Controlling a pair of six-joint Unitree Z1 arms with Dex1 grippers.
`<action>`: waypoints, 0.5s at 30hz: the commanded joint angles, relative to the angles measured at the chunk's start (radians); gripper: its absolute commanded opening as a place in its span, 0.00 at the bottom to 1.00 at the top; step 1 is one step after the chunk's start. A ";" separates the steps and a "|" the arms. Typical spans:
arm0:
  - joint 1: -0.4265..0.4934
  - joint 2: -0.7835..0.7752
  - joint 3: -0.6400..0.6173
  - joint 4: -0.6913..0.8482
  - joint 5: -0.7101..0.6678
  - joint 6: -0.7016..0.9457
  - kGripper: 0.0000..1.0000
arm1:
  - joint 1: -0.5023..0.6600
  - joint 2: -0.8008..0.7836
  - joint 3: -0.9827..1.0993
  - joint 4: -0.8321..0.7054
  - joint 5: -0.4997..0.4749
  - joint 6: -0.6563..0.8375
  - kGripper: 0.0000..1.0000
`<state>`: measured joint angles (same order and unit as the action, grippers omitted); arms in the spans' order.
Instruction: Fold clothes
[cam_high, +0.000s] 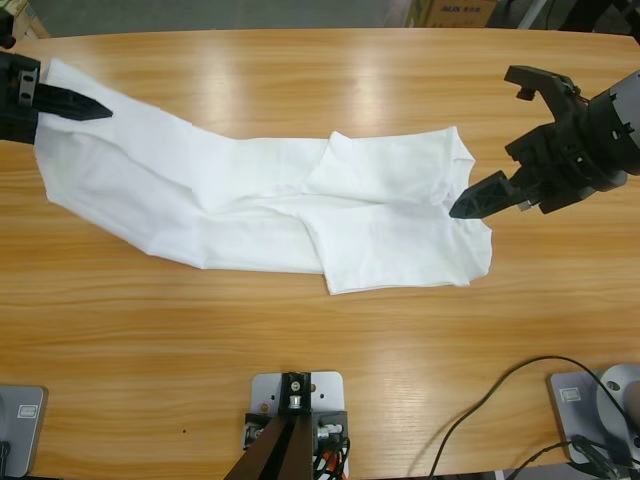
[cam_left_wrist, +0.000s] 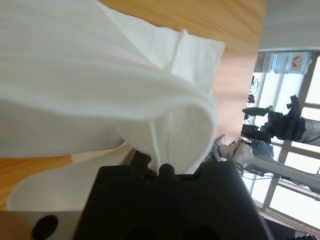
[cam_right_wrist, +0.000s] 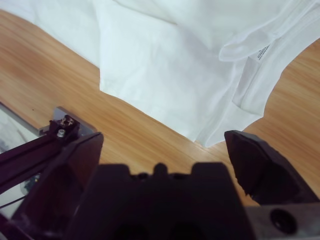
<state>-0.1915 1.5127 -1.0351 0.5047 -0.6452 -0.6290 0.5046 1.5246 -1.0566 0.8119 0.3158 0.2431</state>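
While the shirt (cam_high: 300, 205) lies long and crumpled across the table (cam_high: 320, 360), left gripper (cam_high: 85, 106) pinching its far end, right gripper (cam_high: 497, 140) spread wide just beside its collar end, glossy wood around the shirt, windows (cam_left_wrist: 295, 125) beyond it.

wooden table (cam_high: 300, 330) | black cable (cam_high: 480, 405) at near right edge | cardboard box (cam_high: 455, 12) beyond far edge
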 joint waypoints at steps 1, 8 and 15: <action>-0.125 0.069 -0.137 0.058 0.028 -0.049 0.00 | 0.010 0.001 0.053 -0.021 0.017 0.012 0.99; -0.230 0.160 -0.269 0.091 0.039 -0.083 0.00 | 0.009 0.000 0.056 -0.033 0.019 0.012 0.99; -0.319 0.264 -0.372 0.106 0.041 -0.111 0.00 | -0.014 -0.029 0.061 -0.036 -0.014 0.015 0.99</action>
<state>-0.4400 1.6513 -1.3395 0.5859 -0.6221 -0.7140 0.5047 1.5240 -1.0284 0.7867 0.3164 0.2431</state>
